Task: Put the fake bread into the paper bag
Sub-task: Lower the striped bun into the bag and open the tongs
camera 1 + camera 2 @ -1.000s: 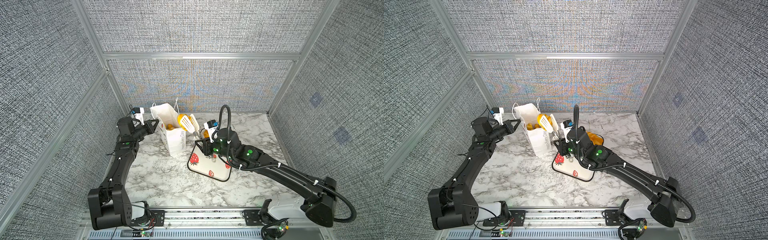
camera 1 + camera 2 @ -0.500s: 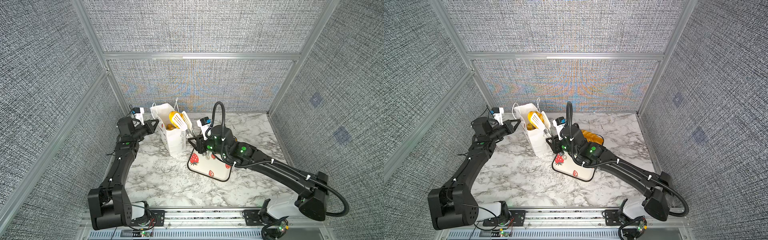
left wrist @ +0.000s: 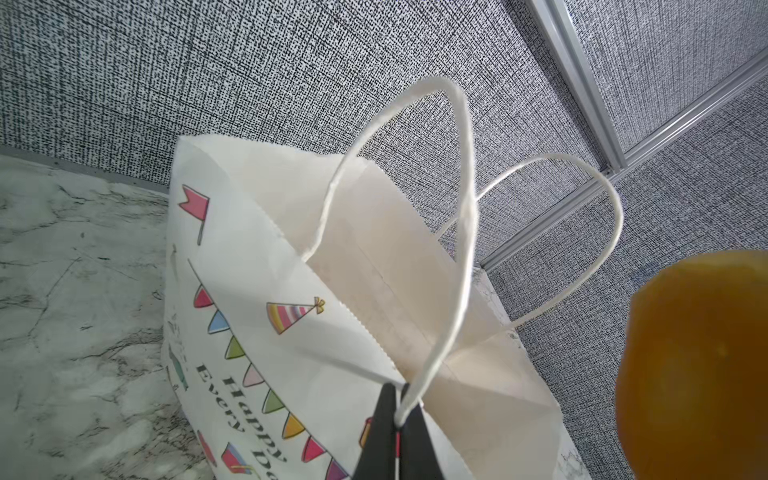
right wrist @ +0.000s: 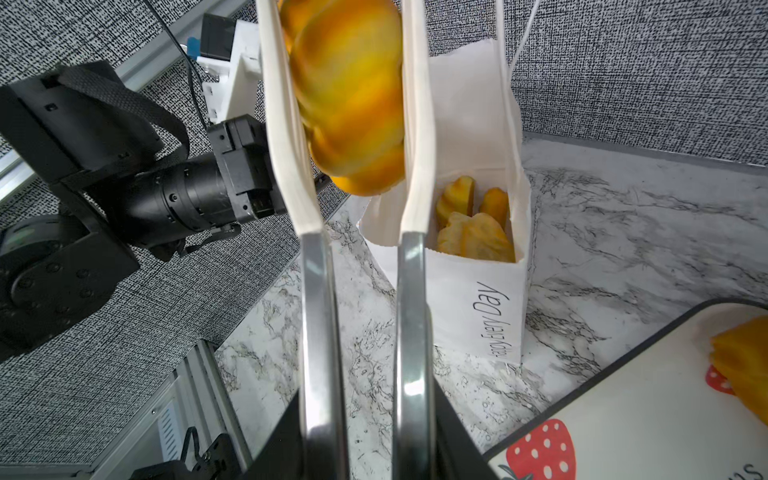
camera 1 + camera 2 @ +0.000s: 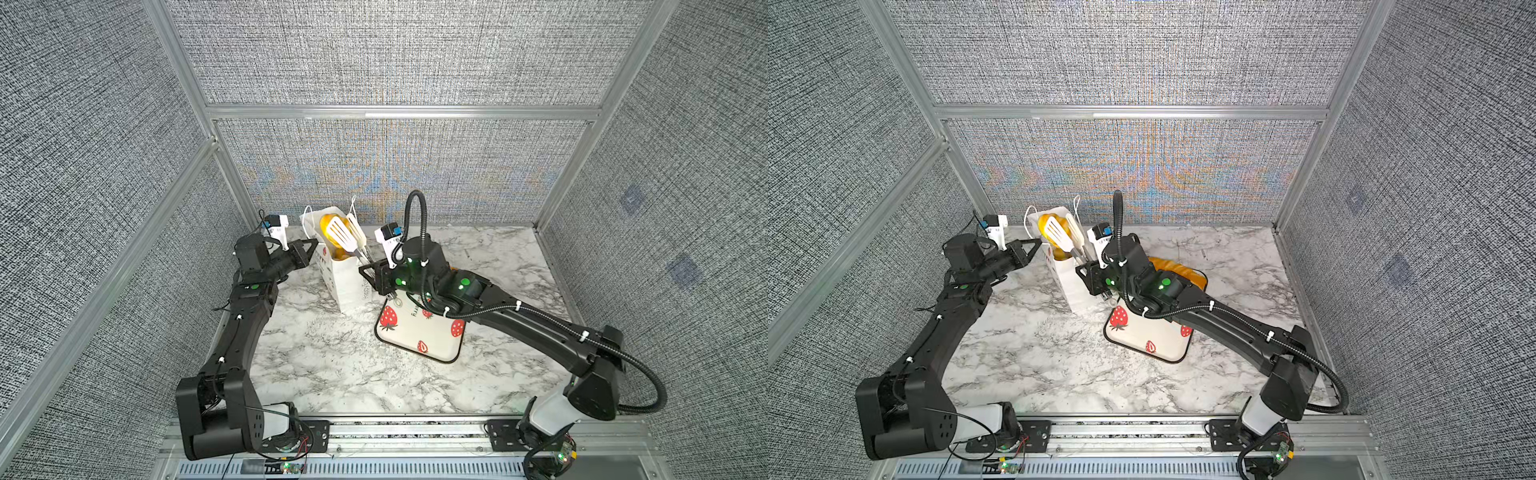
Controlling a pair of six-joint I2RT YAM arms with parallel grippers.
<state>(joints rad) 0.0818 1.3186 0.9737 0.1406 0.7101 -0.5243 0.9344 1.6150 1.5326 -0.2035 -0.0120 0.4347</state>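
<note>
1. Marble tabletop (image 5: 332, 374): bears every item below.
2. Right arm (image 5: 519, 320): stretched from the front-right base high across the tray, wrist tipped slightly down toward the bag. Right gripper (image 5: 371, 272) narrow, clamped on the tongs' metal handles.
3. Left arm (image 5: 245, 316): reaches from front-left, wrist level. Left gripper (image 3: 395, 432) pinched tight on the bag's rim at a cord handle.
4. Strawberry-print tray (image 5: 419, 336): flat, just right of the bag; 1 orange pastry (image 4: 744, 365) lies on it.
5. Paper bag (image 5: 345, 282): upright near the back wall, mouth open.
6. White slotted tongs (image 5: 340, 235): angled up over the bag mouth.
7. Braided loaf (image 4: 353, 95): gripped between the 2 tong blades, long axis along them, above the bag mouth.
8. Small pastries (image 4: 473, 232): inside the bag.
</note>
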